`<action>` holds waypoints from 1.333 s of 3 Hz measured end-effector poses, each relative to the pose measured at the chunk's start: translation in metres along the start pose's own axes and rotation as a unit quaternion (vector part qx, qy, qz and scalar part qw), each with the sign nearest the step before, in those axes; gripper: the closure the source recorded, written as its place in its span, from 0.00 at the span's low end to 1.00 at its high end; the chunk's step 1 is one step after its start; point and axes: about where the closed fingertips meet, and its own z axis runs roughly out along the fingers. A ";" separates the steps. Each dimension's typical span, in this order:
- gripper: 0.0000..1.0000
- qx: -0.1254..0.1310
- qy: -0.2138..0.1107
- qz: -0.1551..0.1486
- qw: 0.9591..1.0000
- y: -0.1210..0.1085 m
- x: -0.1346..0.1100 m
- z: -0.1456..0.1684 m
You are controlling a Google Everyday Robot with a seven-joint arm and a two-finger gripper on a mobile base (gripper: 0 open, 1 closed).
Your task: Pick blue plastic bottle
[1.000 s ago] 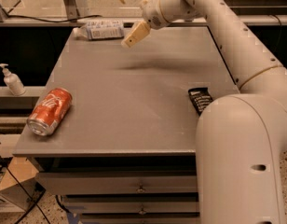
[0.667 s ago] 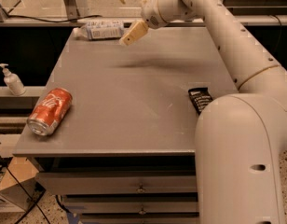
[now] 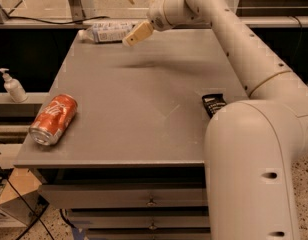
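Pincer (image 3: 138, 33) edged left, nearer blue plastic bottle (image 3: 108, 32) | over far edge, grey table (image 3: 144, 109) | state: cannot tell

I see the hand (image 3: 137, 34) over the bench's (image 3: 144, 114) far edge, just beside the bottle (image 3: 107, 32) lying there. Can (image 3: 53, 119) lies on its side front-left. Dispenser (image 3: 13, 85) stands off-bench, left.

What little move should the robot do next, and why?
Probably ease the gripper down toward the small clear plastic bottle with the pale blue label: it lies on its side at the grey table's far edge, beside the gripper.
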 end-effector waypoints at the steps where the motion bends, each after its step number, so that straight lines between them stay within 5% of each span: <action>1: 0.00 0.005 0.000 0.008 1.000 -0.003 0.003 0.008; 4: 0.00 -0.028 0.008 0.003 1.000 0.000 0.005 0.047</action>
